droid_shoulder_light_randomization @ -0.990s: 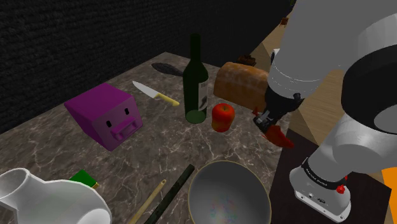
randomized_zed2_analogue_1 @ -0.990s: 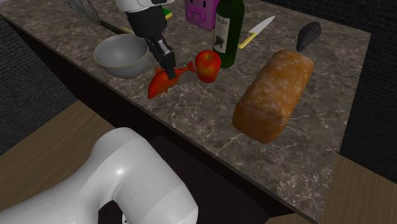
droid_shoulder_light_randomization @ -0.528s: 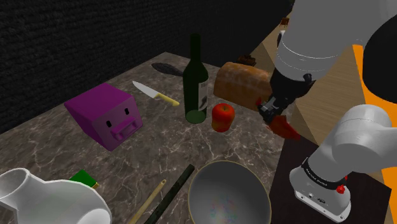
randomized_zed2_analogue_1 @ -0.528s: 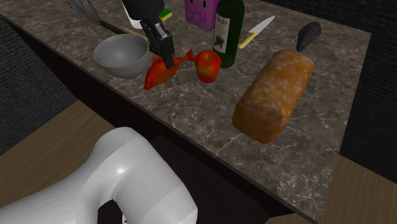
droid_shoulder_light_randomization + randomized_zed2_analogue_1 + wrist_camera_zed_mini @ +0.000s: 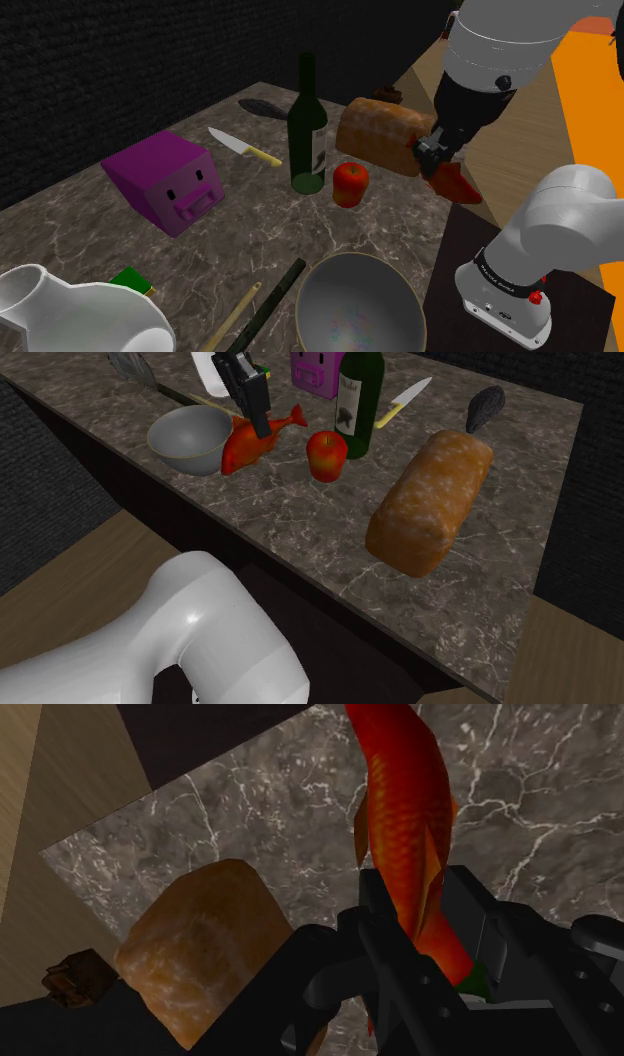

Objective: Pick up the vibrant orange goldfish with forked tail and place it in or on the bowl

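Lifting goldfish (image 5: 238, 452) higher than before, tool (image 5: 262, 427) clamped, bowl (image 5: 185, 460) beside

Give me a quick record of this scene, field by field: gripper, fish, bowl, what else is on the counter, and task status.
gripper: black gripper shut on the fish
fish: orange-red fish clasped between the fingers, held off the marble counter
bowl: grey bowl, upright near the counter's edge, fish not in it
nearby: red apple, dark bottle, bread loaf, knife, purple pig-faced block
task status: fish picked up, placing not yet done
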You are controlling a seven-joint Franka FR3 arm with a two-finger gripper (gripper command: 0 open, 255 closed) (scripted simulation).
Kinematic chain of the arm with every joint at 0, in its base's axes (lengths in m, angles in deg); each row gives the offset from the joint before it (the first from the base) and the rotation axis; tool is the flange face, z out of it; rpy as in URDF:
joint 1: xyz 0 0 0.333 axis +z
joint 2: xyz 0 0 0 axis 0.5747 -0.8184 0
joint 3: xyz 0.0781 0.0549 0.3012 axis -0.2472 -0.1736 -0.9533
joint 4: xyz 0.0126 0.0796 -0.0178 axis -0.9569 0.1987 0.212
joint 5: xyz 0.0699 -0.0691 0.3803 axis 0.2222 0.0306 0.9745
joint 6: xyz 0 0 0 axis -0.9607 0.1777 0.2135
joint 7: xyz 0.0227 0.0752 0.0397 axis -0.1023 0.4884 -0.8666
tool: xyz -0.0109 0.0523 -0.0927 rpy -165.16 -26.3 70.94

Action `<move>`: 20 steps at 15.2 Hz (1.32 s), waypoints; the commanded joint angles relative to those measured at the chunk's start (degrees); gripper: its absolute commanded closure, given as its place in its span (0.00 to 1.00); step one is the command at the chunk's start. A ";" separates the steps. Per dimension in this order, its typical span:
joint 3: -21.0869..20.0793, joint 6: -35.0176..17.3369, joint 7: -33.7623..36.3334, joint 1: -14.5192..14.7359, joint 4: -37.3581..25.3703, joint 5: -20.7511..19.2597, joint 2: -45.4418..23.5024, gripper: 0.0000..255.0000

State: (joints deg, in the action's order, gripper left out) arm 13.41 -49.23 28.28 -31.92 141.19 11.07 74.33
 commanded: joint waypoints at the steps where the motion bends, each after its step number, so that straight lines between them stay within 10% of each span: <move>1: 0.48 1.42 -0.13 -0.30 -1.95 -0.52 -0.55 1.00; 12: -15.26 3.09 13.36 -5.15 -17.20 6.46 -10.42 1.00; 20: -33.09 4.53 25.02 -16.12 -33.90 8.29 -20.10 1.00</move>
State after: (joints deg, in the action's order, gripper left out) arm -16.56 -45.25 51.52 -45.67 110.51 19.42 55.92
